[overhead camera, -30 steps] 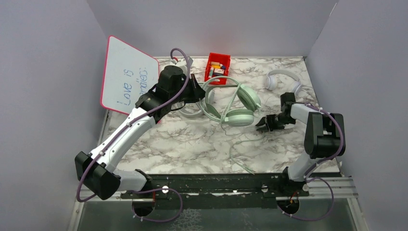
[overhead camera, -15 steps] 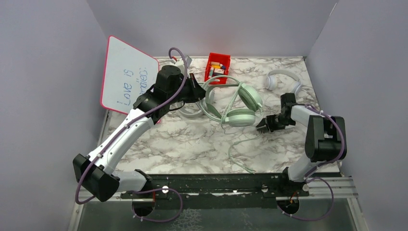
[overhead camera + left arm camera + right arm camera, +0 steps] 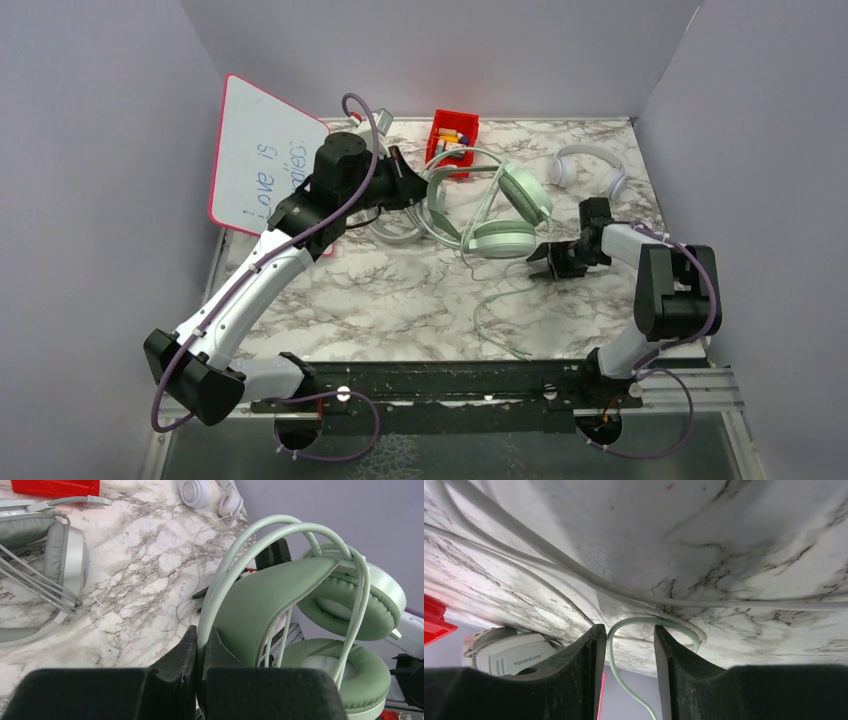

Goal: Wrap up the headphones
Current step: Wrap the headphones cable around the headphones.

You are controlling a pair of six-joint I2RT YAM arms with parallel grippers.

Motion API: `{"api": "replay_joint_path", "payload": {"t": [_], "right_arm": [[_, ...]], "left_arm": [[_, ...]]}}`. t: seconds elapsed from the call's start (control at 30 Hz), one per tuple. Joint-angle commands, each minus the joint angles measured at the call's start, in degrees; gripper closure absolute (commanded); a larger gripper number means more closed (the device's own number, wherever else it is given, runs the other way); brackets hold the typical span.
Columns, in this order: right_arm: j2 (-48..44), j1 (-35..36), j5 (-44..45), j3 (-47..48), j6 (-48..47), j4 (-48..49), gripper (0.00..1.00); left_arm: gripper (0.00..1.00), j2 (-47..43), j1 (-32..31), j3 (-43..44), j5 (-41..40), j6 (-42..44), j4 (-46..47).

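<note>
Your left gripper (image 3: 404, 186) is clamped on the headband of the mint headset (image 3: 505, 218), at the back middle of the table (image 3: 400, 300). In the left wrist view the band rises straight out of the pinched fingers (image 3: 182, 652), and both cups sit off to their right. You cannot tell whether the cups rest on the marble.

Your right gripper (image 3: 536, 262) is low over the table, just beside the nearer mint cup. Its fingers (image 3: 584, 665) stand apart, and a loop of the thin mint cable (image 3: 644, 622) arches between them, unpinched.

The grey headset (image 3: 395, 228) lies flat just beside the left gripper, partly under the mint band. The white headset (image 3: 588, 165) sits at the back right, apart from both grippers. The red bin (image 3: 452, 140) is just behind the mint band
</note>
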Motion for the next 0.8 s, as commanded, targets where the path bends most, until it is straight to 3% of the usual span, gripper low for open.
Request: {"api": "replay_joint_path", "payload": {"t": [0.0, 0.1, 0.27, 0.4, 0.47, 0.6, 0.77], "right_arm": [[0.8, 0.9, -1.0, -1.2, 2.9, 1.8, 0.58], [1.7, 1.0, -2.3, -1.1, 3.5, 2.4, 0.63], [1.0, 1.0, -2.1, 1.0, 1.8, 0.6, 0.99], [-4.5, 0.3, 4.9, 5.7, -5.7, -3.5, 1.00], [-9.6, -0.2, 8.1, 4.1, -9.9, 0.1, 1.00], [-18.9, -2.6, 2.3, -2.9, -21.9, 19.4, 1.00], [-17.3, -4.2, -2.6, 4.3, -35.7, 22.8, 1.00]], "left_arm": [[1.00, -2.9, 0.4, 2.8, 3.7, -3.4, 5.7], [1.00, -3.4, 0.5, 2.9, 3.9, -3.5, 5.9], [1.00, -3.8, 0.6, 3.4, 5.5, -3.4, 5.7], [1.00, -4.9, 1.2, 3.7, 6.7, -1.5, 4.7], [1.00, -5.7, 1.7, 3.6, 6.9, -0.8, 4.5], [1.00, -6.3, 2.2, 4.1, 10.3, -0.3, 5.3], [1.00, -5.7, 2.3, 5.7, 14.4, 3.5, 2.1]]}}
